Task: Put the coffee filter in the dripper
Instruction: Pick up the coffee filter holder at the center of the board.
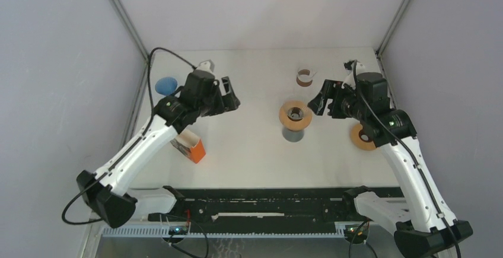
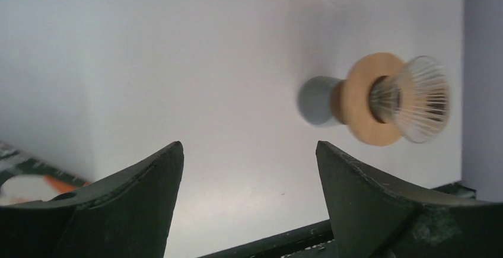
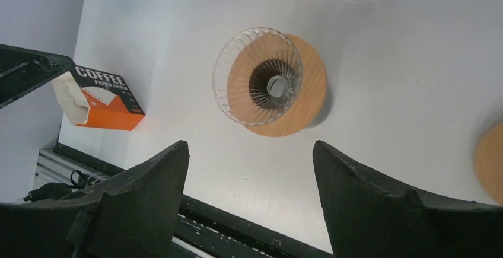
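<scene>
The glass dripper [image 1: 295,115] with a wooden collar stands on a grey base mid-table, and nothing is inside it. It also shows in the left wrist view [image 2: 415,98] and the right wrist view [image 3: 258,77]. The orange coffee filter box [image 1: 191,147] lies at the left, with white filters [image 3: 68,95] showing at its open end. My left gripper [image 1: 231,99] is open and empty above the table between the box and the dripper [image 2: 249,148]. My right gripper [image 1: 317,101] is open and empty just right of the dripper [image 3: 250,145].
A blue cone-shaped piece [image 1: 166,85] sits at the far left. A small brown-banded glass [image 1: 305,77] stands behind the dripper. A wooden disc [image 1: 360,137] lies under my right arm. A black rail [image 1: 261,201] runs along the near edge.
</scene>
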`<state>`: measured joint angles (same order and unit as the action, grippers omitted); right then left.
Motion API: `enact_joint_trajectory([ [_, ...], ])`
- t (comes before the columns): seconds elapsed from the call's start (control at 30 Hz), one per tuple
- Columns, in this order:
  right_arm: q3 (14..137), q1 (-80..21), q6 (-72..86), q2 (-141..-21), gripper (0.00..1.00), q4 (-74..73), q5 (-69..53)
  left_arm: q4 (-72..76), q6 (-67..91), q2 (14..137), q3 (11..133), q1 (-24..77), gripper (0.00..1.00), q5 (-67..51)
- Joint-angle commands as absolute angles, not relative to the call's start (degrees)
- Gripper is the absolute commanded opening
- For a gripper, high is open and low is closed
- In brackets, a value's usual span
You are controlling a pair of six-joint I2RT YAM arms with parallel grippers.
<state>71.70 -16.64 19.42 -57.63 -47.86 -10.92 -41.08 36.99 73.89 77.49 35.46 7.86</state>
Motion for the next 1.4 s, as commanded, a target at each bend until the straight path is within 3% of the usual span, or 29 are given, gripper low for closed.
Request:
enact_joint_trajectory([
  [0.0, 68.9, -16.9, 17.2, -54.0, 0.85, -46.8, -8.9, -39.8, 41.8, 65.5, 67.8, 31.7, 0.87, 14.0],
  [0.33, 64.6, -16.5, 15.3, -47.8, 0.86, -46.7, -7.0, -37.7, 45.2, 58.4, 53.8, 17.2, 0.81, 11.6],
  [0.6, 64.5, -15.8, 13.5, -47.0, 0.86, -46.9, -5.7, -38.8, 46.1, 60.4, 50.8, 12.4, 0.71, 13.5],
  [0.93, 63.7, -14.3, 11.8, -47.5, 0.86, -46.0, -6.0, -36.7, 46.9, 62.8, 49.7, 12.0, 0.67, 15.5],
  [1.13, 62.9, -13.9, 11.8, -47.2, 0.86, -45.8, -6.2, -36.1, 45.9, 66.5, 50.8, 11.6, 0.57, 15.4],
  [1.37, 62.4, -13.5, 11.7, -46.4, 0.86, -45.8, -5.8, -36.0, 44.8, 68.1, 50.6, 11.6, 0.38, 14.2],
])
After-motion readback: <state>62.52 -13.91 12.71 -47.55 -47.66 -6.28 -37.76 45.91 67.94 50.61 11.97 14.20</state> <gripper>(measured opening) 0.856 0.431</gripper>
